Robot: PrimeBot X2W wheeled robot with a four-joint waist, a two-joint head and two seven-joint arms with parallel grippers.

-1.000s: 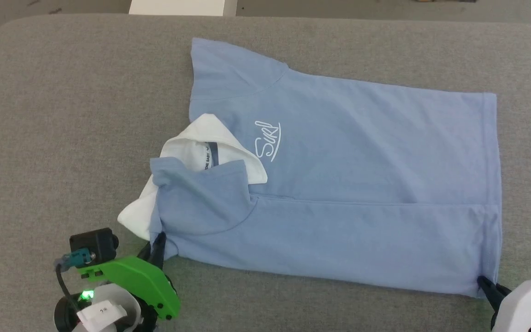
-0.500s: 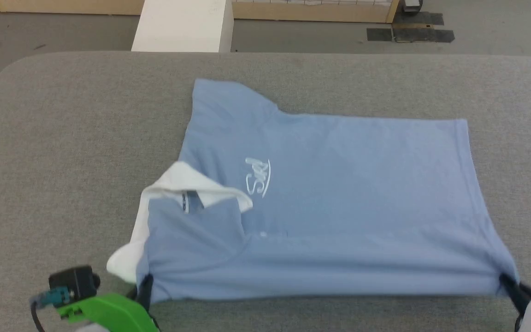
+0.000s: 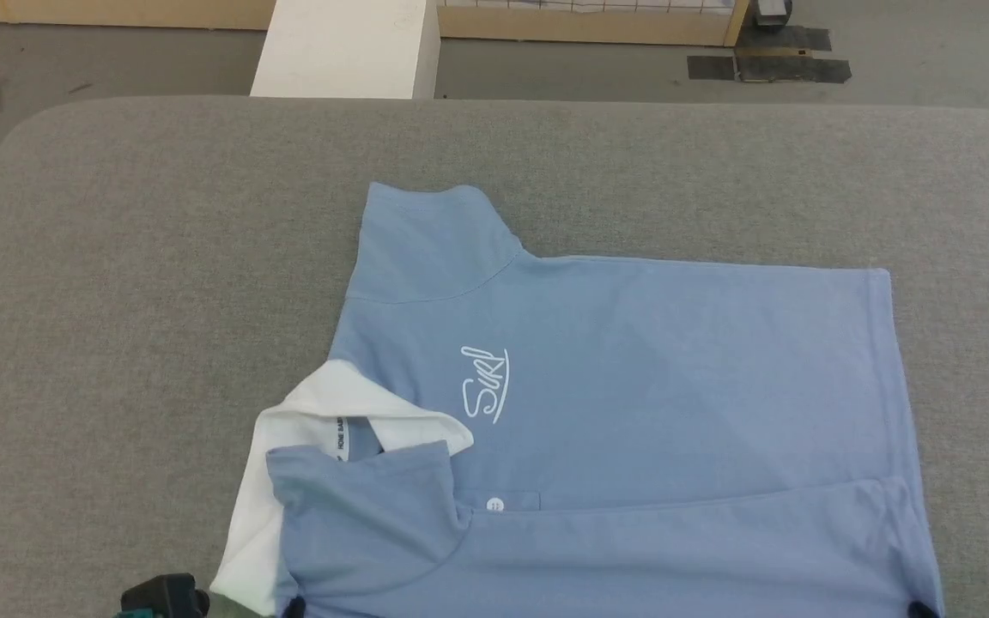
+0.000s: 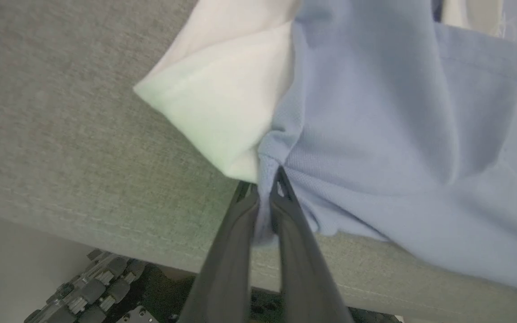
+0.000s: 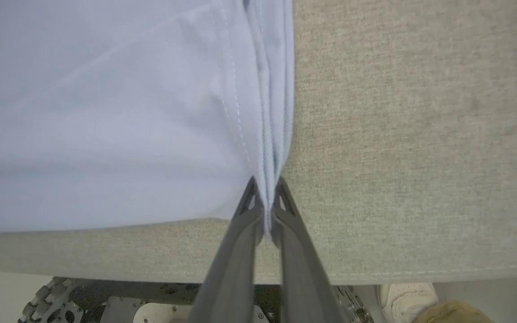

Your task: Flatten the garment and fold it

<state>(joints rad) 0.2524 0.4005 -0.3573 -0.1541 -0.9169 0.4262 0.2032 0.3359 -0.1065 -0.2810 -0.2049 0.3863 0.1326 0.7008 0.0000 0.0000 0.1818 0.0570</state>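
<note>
The light blue garment (image 3: 632, 412) lies spread on the grey table (image 3: 160, 257), white script logo (image 3: 484, 395) facing up, white collar (image 3: 323, 412) at its left end. Its near long edge is folded over the body. My left gripper (image 4: 265, 184) is shut on the garment (image 4: 375, 112) at the near shoulder corner, beside the white collar flap (image 4: 213, 107). My right gripper (image 5: 265, 193) is shut on the garment (image 5: 106, 112) at the bunched hem corner. In the head view both pinched corners sit at the bottom edge, with the left gripper (image 3: 293, 608) and right gripper (image 3: 919, 608) barely showing.
The table's near edge (image 5: 375, 273) runs just below both grippers, with the robot's base (image 4: 106, 287) under it. A person's shoe (image 5: 409, 298) stands on the floor by the right side. A white block (image 3: 344, 47) stands beyond the table's far edge.
The garment has been drawn toward the table's near edge by both grippers, and now lies flatter. The head camera has tilted up, so floor beyond the table shows and the grippers dropped to the bottom edge.
</note>
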